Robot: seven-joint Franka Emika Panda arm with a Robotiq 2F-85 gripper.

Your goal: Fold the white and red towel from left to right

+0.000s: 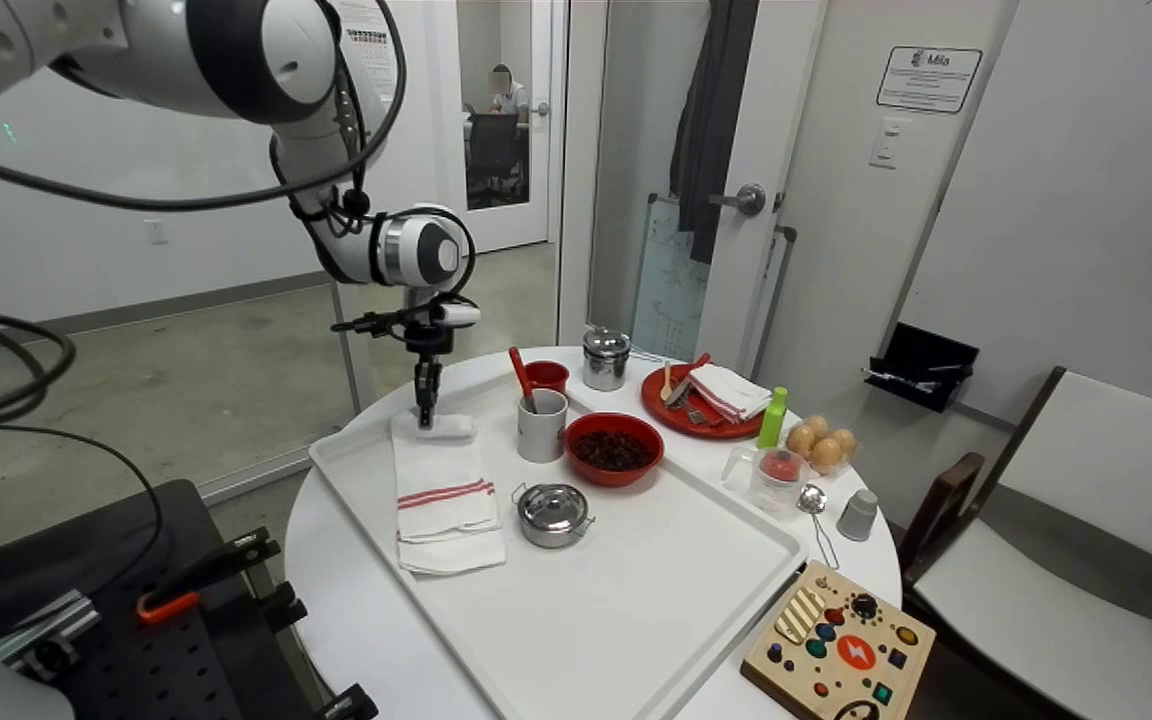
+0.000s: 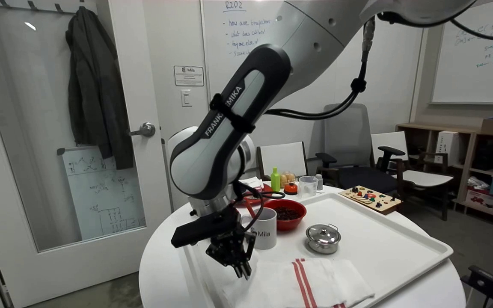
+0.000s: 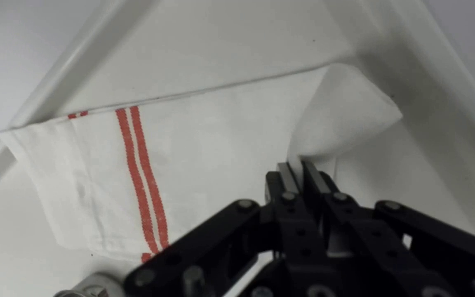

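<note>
Partly inside the gripper (image 3: 298, 170): towel (image 3: 217, 152)

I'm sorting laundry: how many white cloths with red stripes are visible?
2: the white, red-striped towel on the white rectangular tray, and a similar folded cloth on the round red plate.
</note>
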